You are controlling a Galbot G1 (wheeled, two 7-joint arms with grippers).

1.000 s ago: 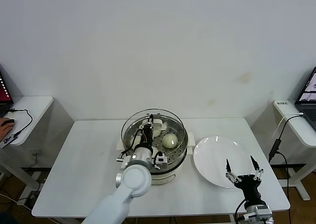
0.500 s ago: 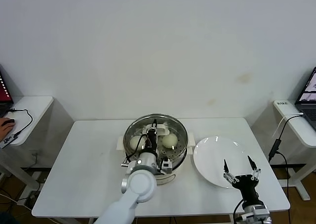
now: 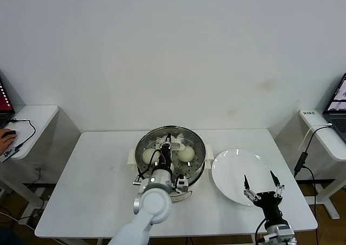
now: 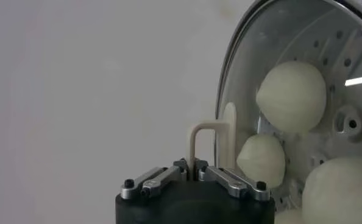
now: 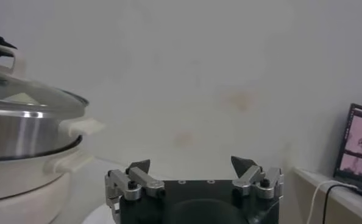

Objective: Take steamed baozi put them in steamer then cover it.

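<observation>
Cover [image 3: 170,147]: sits on steamer [image 3: 192,176], baozi [image 3: 186,154] beneath.
Left gripper [image 3: 168,140]: pinched on cover's handle [image 4: 204,146].
Right gripper [image 3: 264,187]: spread wide, empty, over plate [image 3: 233,172] beside steamer.

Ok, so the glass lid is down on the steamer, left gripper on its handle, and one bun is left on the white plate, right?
Not quite: the white plate is bare in the head view. The lid sits on the steamer with the left gripper on its handle.

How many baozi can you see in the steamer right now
4 baozi show under the cover in the left wrist view. All sit in the steamer. More may be hidden by the left gripper.
</observation>
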